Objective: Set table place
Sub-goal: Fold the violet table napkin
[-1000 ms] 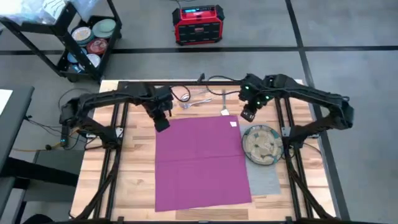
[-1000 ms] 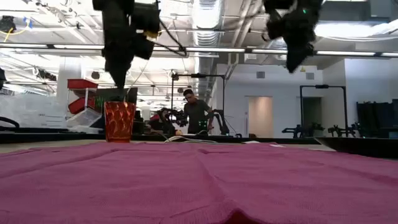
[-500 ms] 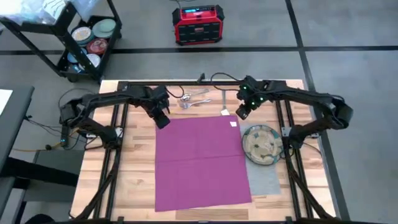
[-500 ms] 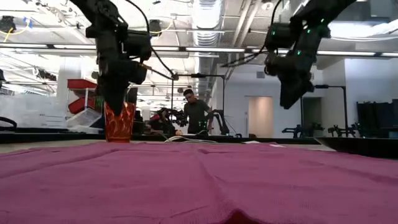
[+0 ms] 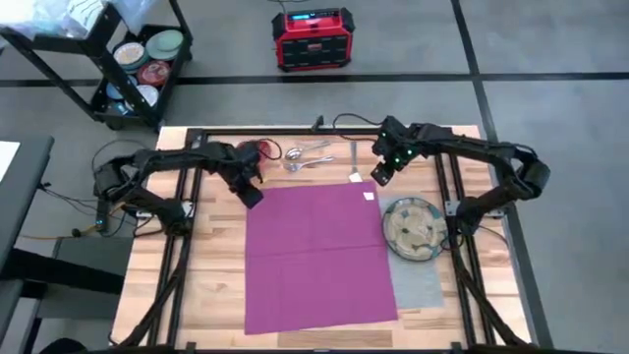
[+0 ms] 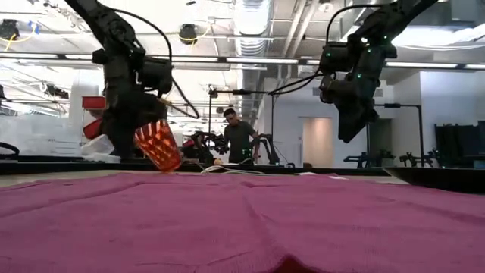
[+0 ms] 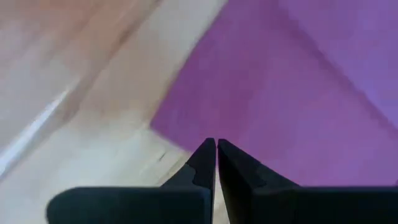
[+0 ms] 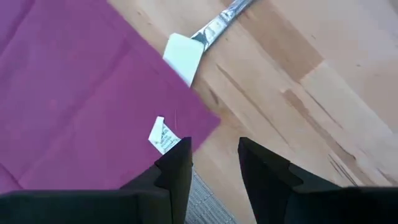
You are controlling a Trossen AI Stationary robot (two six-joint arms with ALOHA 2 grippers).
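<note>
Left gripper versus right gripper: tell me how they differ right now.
The left gripper has its fingers pressed shut; the right gripper has its fingers apart. The left gripper hangs at the far left corner of the napkin, beside the tilted orange cup; the right gripper hangs at the far right corner, near the knife. Neither holds anything.

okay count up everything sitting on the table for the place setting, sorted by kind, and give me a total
Napkin, magenta cloth: 1
Placemat, grey: 1
Plate, patterned: 1
Cup, orange, tipped over: 1
Cutlery, silver: 3, namely a knife and two pieces lying close together, probably fork and spoon
Total: 7
</note>
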